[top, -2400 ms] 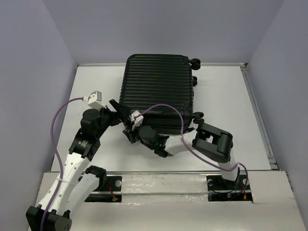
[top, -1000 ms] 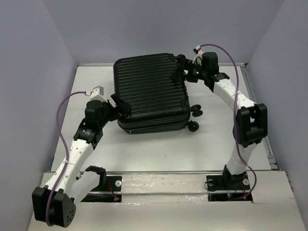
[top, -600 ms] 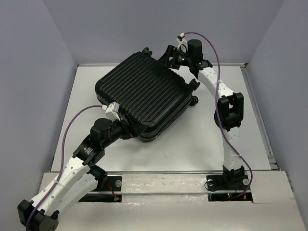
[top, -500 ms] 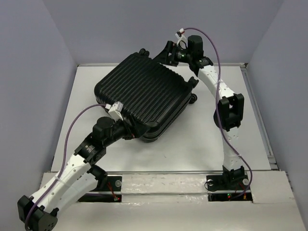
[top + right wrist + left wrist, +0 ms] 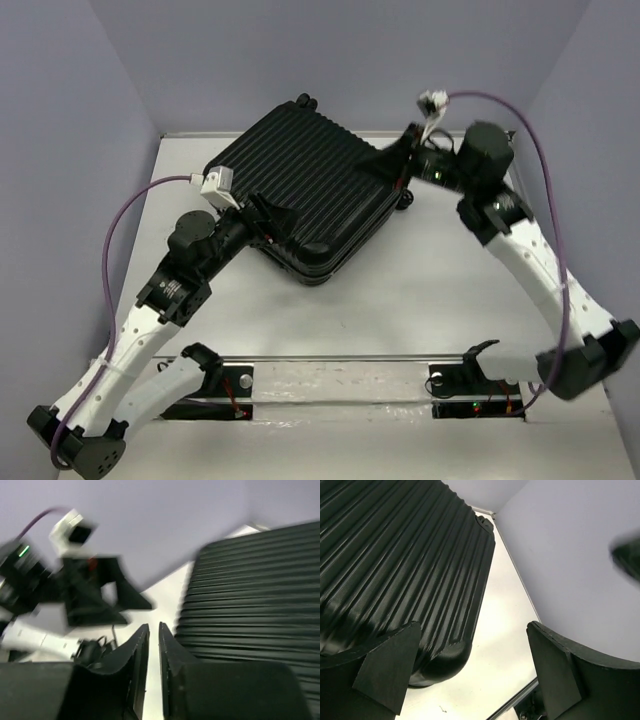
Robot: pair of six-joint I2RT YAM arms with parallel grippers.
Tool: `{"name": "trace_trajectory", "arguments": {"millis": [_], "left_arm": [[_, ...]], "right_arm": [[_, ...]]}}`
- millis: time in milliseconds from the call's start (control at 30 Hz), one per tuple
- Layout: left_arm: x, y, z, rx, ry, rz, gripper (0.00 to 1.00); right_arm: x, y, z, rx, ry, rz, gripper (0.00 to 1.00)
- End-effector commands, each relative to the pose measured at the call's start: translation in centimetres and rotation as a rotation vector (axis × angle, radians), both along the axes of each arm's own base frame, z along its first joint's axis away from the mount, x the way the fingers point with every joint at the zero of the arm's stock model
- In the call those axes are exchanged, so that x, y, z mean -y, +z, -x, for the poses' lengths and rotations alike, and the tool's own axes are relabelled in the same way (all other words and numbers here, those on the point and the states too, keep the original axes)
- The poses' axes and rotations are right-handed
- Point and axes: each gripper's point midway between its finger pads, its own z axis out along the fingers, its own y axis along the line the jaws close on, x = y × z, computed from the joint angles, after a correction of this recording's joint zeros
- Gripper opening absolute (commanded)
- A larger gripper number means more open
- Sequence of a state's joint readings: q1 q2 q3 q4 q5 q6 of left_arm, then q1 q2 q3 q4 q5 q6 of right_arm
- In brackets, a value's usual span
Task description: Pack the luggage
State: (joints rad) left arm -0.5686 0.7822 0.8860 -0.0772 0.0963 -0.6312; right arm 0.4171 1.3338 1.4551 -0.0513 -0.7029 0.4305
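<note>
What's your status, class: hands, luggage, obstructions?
Left hand open at luggage edge. Right hand shut, empty, beside luggage. Luggage closed, flat on table, skewed. Nothing seen in the way.

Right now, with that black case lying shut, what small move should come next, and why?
Probably the left gripper should close its open jaws on the near edge of the luggage to start opening it: the case lies shut, and the right gripper, jaws all but shut, sits opposite.

Overhead, two wrist close-ups: luggage (image 5: 310, 195)
</note>
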Motion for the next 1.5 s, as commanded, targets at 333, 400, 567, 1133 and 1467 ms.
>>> {"name": "trace_trajectory", "arguments": {"millis": [333,400,567,1133,1467], "left_arm": [[-2.2,-9.4,5.3,-0.142,-0.025,0.047,0.84],[-1.9,-10.8,5.6,-0.16,-0.042,0.069,0.73],[-0.7,-13.0,5.5,-0.22,-0.082,0.072,0.5],[-0.2,-13.4,3.0,-0.202,-0.034,0.059,0.49],[-0.7,-13.1,2.1,-0.243,0.033,0.084,0.48]], "right_arm": [[-1.1,-26.0,8.7,-0.057,-0.186,0.103,0.44],[-1.7,-27.5,7.8,-0.042,-0.192,0.121,0.46],[-3.2,-28.7,7.0,-0.003,-0.194,0.084,0.49],[-6.6,-27.7,5.7,0.085,-0.172,-0.007,0.5],[-7.2,-26.9,5.0,0.075,-0.189,-0.096,0.14]]}}
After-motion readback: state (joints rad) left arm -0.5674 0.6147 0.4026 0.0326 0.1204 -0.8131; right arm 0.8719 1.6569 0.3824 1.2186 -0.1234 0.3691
